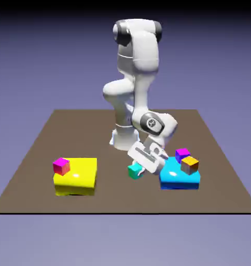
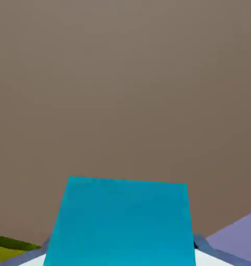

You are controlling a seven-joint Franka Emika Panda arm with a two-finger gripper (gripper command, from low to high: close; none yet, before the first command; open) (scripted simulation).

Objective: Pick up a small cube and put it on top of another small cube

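We saw the claw (image 1: 138, 169) clamped on the small teal cube (image 1: 134, 171), holding it just above the bench (image 1: 39, 145), beside the large cyan-blue block (image 1: 177, 176). A purple cube (image 1: 182, 154) and an orange cube (image 1: 190, 164) sat on that block. Well apart, toward the exterior view's left, a magenta cube (image 1: 61, 165) rested on a yellow block (image 1: 78, 179). In the hand view the teal cube (image 2: 120, 223) filled the lower middle.

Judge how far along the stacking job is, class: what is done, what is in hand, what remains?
Done: the gripper is shut on the small teal cube, which fills the hand view. In hand: carrying it. Left: placing it on another small cube; none of the others, such as the orange cube, carries it yet.
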